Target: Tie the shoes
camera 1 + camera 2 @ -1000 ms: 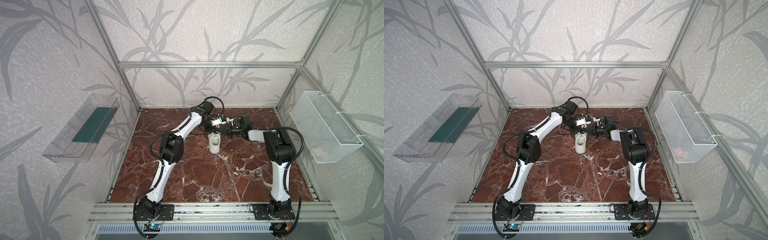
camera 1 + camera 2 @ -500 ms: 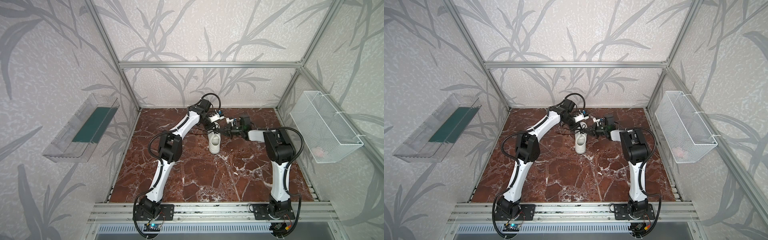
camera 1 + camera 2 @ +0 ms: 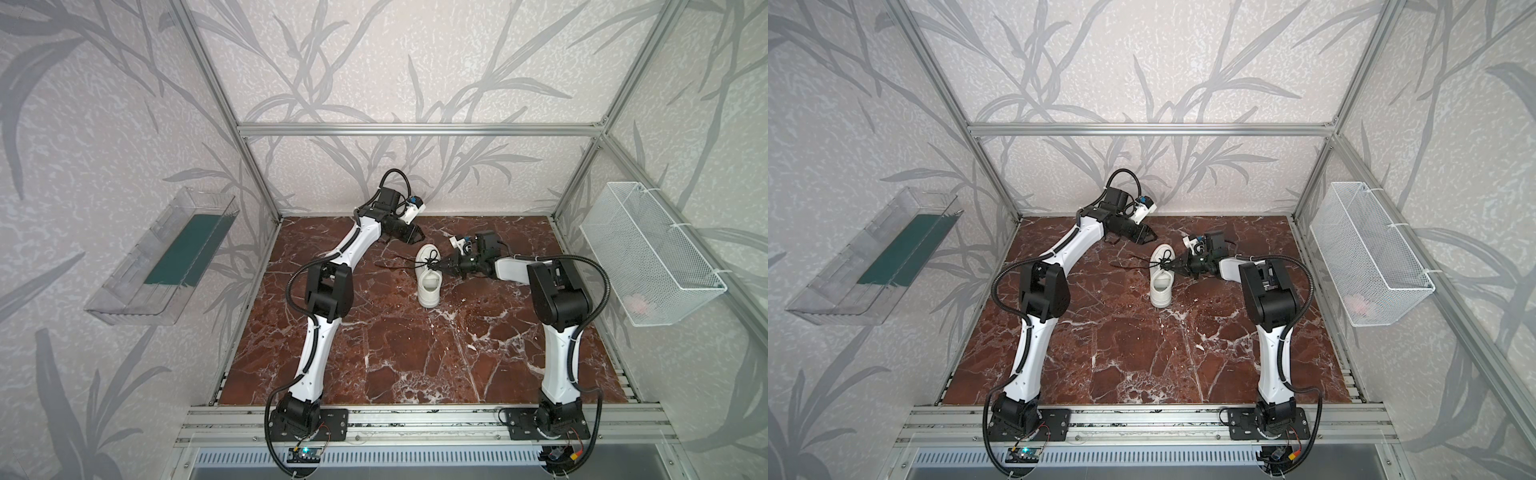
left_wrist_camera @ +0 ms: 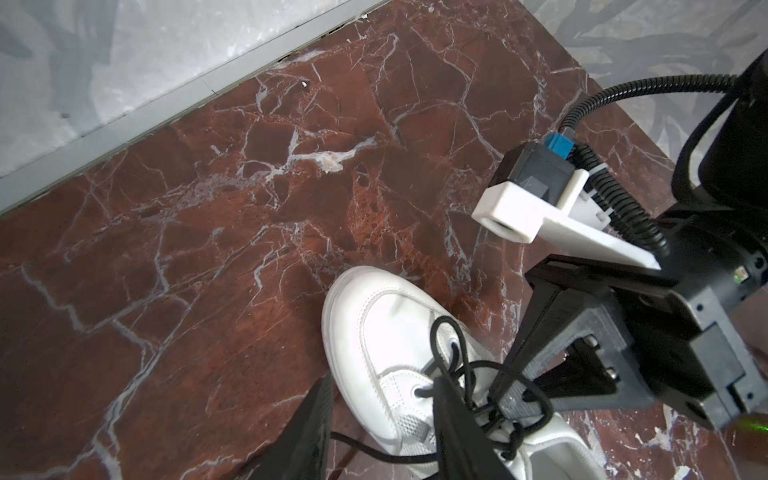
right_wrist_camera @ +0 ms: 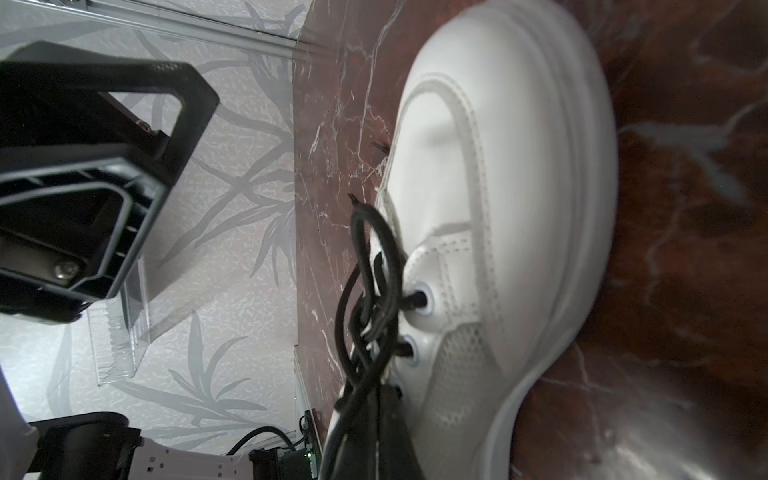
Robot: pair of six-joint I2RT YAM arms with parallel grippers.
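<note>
The white shoe (image 3: 429, 282) stands on the marble floor, toe toward the back wall, also shown in a top view (image 3: 1161, 284). Its black laces (image 3: 430, 262) are bunched over the tongue, and one end trails left across the floor. My right gripper (image 3: 444, 266) is shut on the laces at the shoe's right side; in the right wrist view its jaws are pressed together on the laces (image 5: 370, 316). My left gripper (image 3: 417, 238) hovers open above and behind the toe. In the left wrist view its fingers (image 4: 311, 432) are spread over the shoe (image 4: 374, 328), holding nothing.
A clear tray (image 3: 166, 262) with a green mat hangs on the left wall. A white wire basket (image 3: 648, 257) hangs on the right wall. The back wall and its rail run close behind the shoe.
My left gripper has opened, let go of the laces and drawn back to the left, away from the right gripper. The right gripper has stayed shut in place.
</note>
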